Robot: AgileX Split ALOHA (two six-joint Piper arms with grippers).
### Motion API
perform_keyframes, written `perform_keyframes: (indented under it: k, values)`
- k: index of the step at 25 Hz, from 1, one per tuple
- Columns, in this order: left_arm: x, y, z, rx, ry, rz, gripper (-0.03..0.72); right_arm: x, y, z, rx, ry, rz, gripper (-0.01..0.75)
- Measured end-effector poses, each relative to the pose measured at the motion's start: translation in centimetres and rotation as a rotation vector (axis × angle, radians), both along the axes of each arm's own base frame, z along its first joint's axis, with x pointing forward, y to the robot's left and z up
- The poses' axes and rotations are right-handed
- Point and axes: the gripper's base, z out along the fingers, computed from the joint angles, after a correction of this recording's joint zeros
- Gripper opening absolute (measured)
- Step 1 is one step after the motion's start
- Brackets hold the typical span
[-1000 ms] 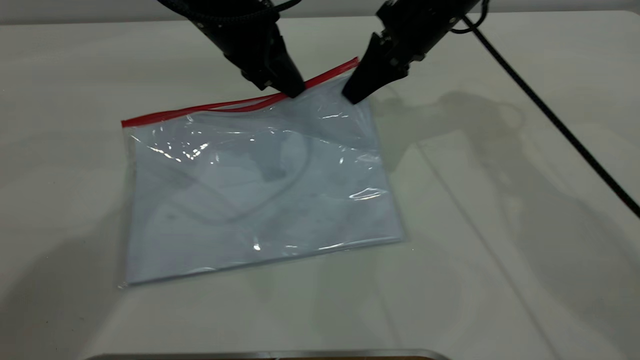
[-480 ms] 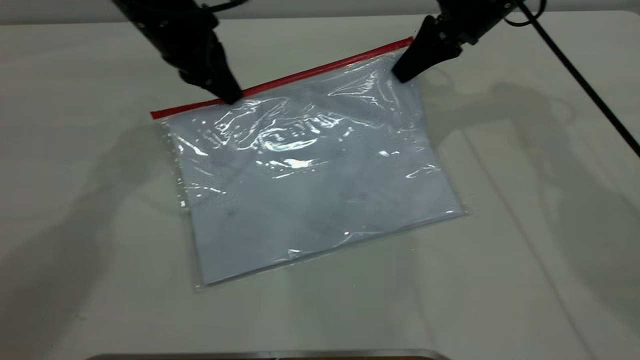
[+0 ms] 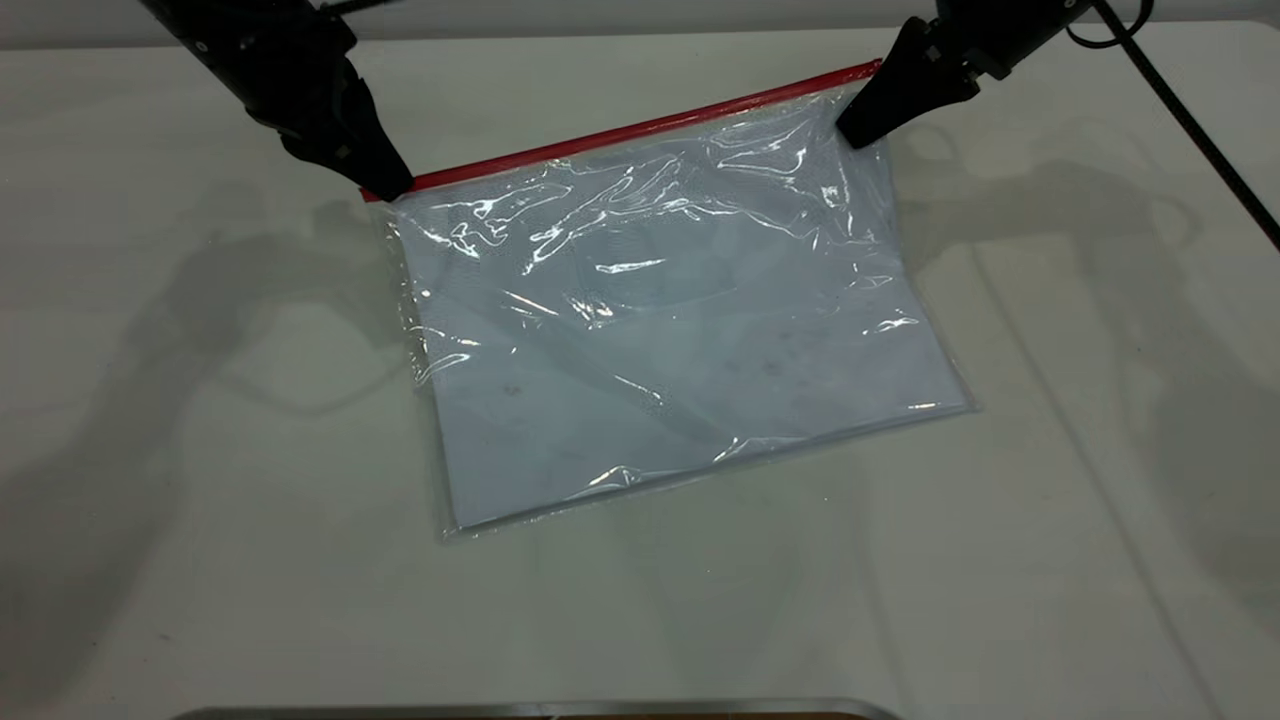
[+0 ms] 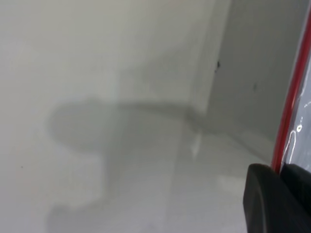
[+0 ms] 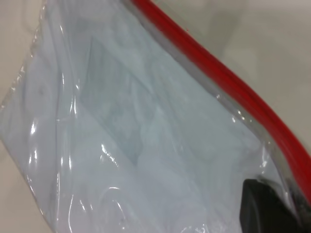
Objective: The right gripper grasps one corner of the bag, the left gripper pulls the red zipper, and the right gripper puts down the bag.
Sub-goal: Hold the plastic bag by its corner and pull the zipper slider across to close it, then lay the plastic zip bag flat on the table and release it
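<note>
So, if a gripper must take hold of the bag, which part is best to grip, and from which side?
Probably a corner of the bag beside the red zipper, approached from above: that stiffer edge bunches less than the wrinkled film. The right gripper is at one such corner, the left gripper at the other.

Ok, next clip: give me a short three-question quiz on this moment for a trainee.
1. True or false: the left gripper is at the end of the red zipper farthest from the right gripper.
2. Multiple choice: where is the right gripper? A) at the bag's zipper-side corner B) at the bag's edge opposite the zipper C) parked away from the bag
3. Fill in: the bag rests on the ___.

Key: 1 true. 2 A. 3 table.
</note>
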Motion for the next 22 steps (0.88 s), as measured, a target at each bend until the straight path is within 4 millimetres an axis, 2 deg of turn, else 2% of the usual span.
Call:
perform_keyframes:
  k: [4,6,7,9,12,14,16,18,20,22]
  values:
    - [0.0,0.0,0.0,-0.004,0.0,0.005,0.053,0.0,-0.2,0.0,0.006,0.002,-0.007,0.067]
    - [0.0,0.0,0.0,-0.004,0.0,0.005,0.066,0.1,-0.3,0.0,0.007,0.003,-0.016,0.131]
    - [0.0,0.1,0.0,0.002,-0.001,0.0,0.076,0.2,-0.4,0.0,0.002,-0.002,-0.024,0.172]
    - [0.0,0.3,-0.1,0.009,-0.001,-0.003,0.118,0.3,-0.8,0.0,-0.003,-0.01,-0.04,0.301]
    - [0.1,0.3,0.0,0.001,0.006,0.02,0.234,0.6,-1.2,0.2,-0.012,-0.021,-0.042,0.498]
    - [0.1,0.3,0.5,-0.018,0.011,0.053,0.336,0.9,-1.3,0.6,-0.024,-0.029,-0.048,0.591]
    - [0.2,0.2,1.7,-0.034,0.006,0.086,0.426,1.5,-1.4,1.6,-0.041,-0.043,-0.055,0.638]
    - [0.3,0.2,3.6,-0.048,-0.013,0.126,0.505,2.2,-1.5,3.0,-0.063,-0.047,-0.057,0.644]
    - [0.3,0.3,6.2,-0.059,-0.038,0.182,0.569,3.0,-1.8,5.1,-0.1,-0.063,-0.048,0.634]
    - [0.1,0.4,9.0,-0.063,-0.06,0.239,0.595,3.6,-2.0,7.7,-0.139,-0.087,-0.048,0.612]
